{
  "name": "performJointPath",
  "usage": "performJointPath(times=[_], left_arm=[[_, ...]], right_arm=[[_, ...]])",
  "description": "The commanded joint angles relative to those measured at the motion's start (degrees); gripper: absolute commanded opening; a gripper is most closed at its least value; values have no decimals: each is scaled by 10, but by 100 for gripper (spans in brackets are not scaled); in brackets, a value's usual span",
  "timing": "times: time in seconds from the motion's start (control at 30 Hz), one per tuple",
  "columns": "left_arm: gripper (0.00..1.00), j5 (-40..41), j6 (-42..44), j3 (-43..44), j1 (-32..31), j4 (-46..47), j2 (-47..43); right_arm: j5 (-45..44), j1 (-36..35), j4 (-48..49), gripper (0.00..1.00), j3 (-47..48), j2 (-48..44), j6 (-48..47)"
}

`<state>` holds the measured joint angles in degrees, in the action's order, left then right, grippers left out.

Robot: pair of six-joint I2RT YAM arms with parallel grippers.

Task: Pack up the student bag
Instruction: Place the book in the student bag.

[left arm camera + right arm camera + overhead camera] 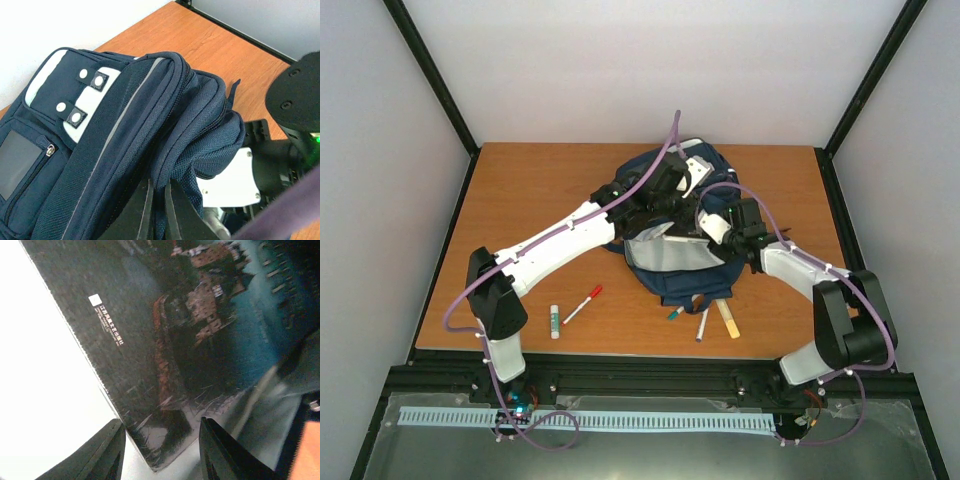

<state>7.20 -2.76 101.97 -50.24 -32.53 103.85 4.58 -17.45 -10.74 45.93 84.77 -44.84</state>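
Navy fabric student bag (130,140), white patches, grey stripe trim

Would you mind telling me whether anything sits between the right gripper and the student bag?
Yes. A dark-covered book fills the right wrist view, its corner lying inside the open right gripper, so it sits between that gripper and the student bag.

- Backpack (150,125): navy blue, white patches, pale grey stripe.
- Table (540,190): orange-brown wood grain.
- Pen (582,304): white, red cap.
- Book (190,340): dark cover, reddish buildings, teal water.
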Motion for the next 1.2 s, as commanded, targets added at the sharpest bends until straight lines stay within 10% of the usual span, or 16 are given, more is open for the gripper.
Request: performJointPath(times=[0.0, 0.5, 0.8, 1.17], left_arm=[[1, -1, -10, 25, 3, 52, -42], [1, 4, -10, 26, 4, 52, -37], [1, 2, -11, 34, 4, 34, -31], [1, 8, -4, 29, 5, 36, -35]], right_arm=[[-36, -12, 99, 41, 41, 28, 40], [-19, -37, 57, 47, -34, -69, 26], [-18, -58, 83, 17, -38, -20, -27], [-83, -60, 194, 7, 12, 102, -22]])
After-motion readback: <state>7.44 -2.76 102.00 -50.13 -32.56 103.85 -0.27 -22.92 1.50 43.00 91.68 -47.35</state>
